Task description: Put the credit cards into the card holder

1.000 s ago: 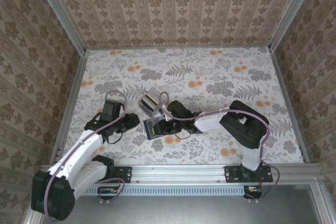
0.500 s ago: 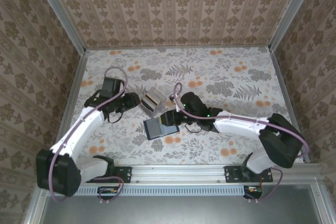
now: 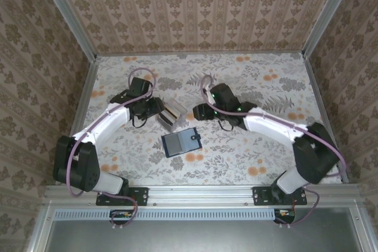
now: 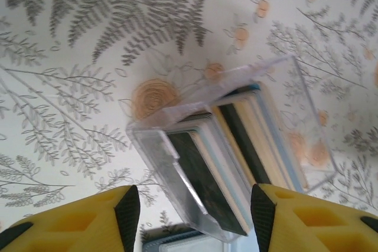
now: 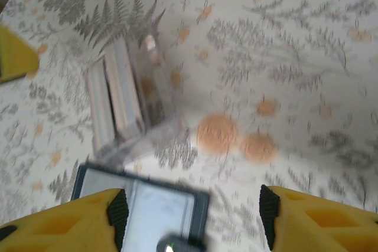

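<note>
Standing credit cards (image 4: 254, 140): edge-on inside the clear card holder (image 3: 170, 114), mid-surface.
Dark-rimmed rectangle (image 3: 181, 142): flat on the surface (image 3: 266, 87), at the holder's 5 o'clock.
Left gripper (image 3: 156, 108): released, empty, just beside the holder at 9 o'clock.
Right gripper (image 3: 198, 111): released, empty, near the holder at 3 o'clock.

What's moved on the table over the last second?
Both arms swung away from the near edge. The left claw went up to the clear plastic box of cards and is open. The right claw left the dark-edged flat rectangle and is open, empty. Box and rectangle stayed put.
</note>
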Tool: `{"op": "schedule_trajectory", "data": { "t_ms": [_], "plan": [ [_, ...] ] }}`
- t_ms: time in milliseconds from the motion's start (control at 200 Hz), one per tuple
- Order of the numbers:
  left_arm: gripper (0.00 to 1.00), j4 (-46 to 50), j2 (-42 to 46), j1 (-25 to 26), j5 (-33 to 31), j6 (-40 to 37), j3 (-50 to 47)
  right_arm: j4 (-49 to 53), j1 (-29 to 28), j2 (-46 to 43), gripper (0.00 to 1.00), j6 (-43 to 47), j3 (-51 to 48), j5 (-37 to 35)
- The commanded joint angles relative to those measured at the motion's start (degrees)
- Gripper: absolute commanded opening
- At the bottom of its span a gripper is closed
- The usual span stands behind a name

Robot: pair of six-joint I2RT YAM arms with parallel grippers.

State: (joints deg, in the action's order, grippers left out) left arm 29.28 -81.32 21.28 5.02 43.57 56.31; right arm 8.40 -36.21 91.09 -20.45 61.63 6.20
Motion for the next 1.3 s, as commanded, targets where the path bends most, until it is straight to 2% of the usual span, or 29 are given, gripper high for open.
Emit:
{"op": "schedule_trajectory", "data": {
  "t_ms": [0, 140, 385, 475, 645, 775, 1065, 1175, 1295],
  "plan": [
    [0.55, -0.43, 3.50, -1.97, -1.59, 4.30, -3.53, 5.36, -0.01, 7.80, 0.62, 5.39, 7.92, 3.69],
    [0.55, 0.72, 7.85, -3.47, -0.68, 3.90, -7.47, 7.37, 0.00, 16.90, 0.62, 7.12, 16.82, 6.92],
    [0.54, 2.77, 18.64, -4.09, -0.67, 2.79, -16.64, 10.26, -0.07, 26.90, 0.50, 7.29, 26.36, 10.98],
    [0.54, 3.54, 21.81, -4.14, -0.54, 1.47, -19.17, 11.18, -0.05, 28.92, 0.40, 7.27, 27.66, 10.49],
    [0.54, 5.78, 26.25, -4.29, 0.12, -0.49, -21.32, 10.92, -0.05, 29.15, 0.14, 5.79, 26.95, 5.37],
    [0.53, 5.80, 27.50, -4.23, 0.41, -3.61, -20.87, 4.94, -0.09, 24.83, 0.06, 0.38, 20.02, 0.17],
    [0.50, 3.04, 17.30, -3.46, 8.13, -10.83, -12.93, 3.31, 2.56, 15.19, 0.05, -13.51, 7.68, -16.95],
    [0.49, -0.22, 13.38, -0.06, 7.39, -12.75, -9.40, 5.54, 3.40, 11.75, 0.07, -17.55, 4.69, -23.43],
    [0.50, -3.18, 9.32, 4.54, 6.15, -16.23, -4.61, 7.59, 3.75, 7.93, 0.16, -20.19, 1.63, -29.60]
  ]
}}
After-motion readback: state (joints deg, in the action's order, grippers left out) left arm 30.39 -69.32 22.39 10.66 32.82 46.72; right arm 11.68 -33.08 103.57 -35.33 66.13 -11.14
